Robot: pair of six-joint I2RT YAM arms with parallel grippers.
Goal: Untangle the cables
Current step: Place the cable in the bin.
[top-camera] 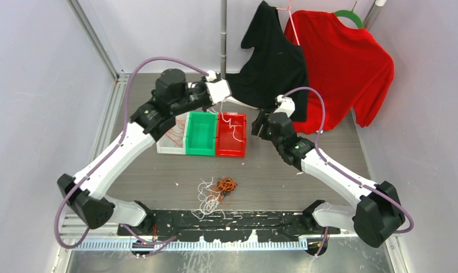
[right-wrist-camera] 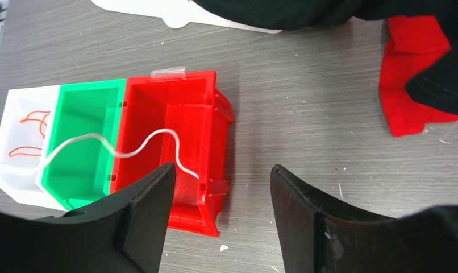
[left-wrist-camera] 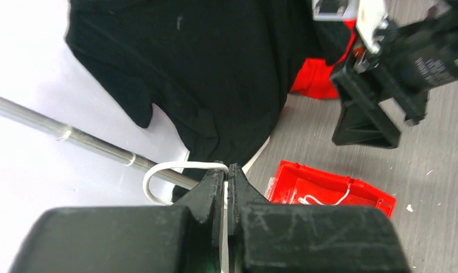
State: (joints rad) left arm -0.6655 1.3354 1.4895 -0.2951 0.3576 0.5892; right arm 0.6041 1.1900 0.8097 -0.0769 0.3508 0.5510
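Near arm bases (top-camera: 130,213): tangled cables (top-camera: 218,193), top view only.
Left gripper (left-wrist-camera: 228,170): clamped on white cable (left-wrist-camera: 170,168).
Right gripper (right-wrist-camera: 221,173): spread wide.
Gripper print (left-wrist-camera: 438,65): too blurred to read.

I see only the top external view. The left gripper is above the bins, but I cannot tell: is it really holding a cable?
Observer: Yes. In the left wrist view the left gripper is shut on a white cable, which loops out from between its fingertips.
Operator: Thank you. And the right gripper, is it open or shut?
Observer: The right wrist view shows the right gripper wide open, with nothing held between its fingers.
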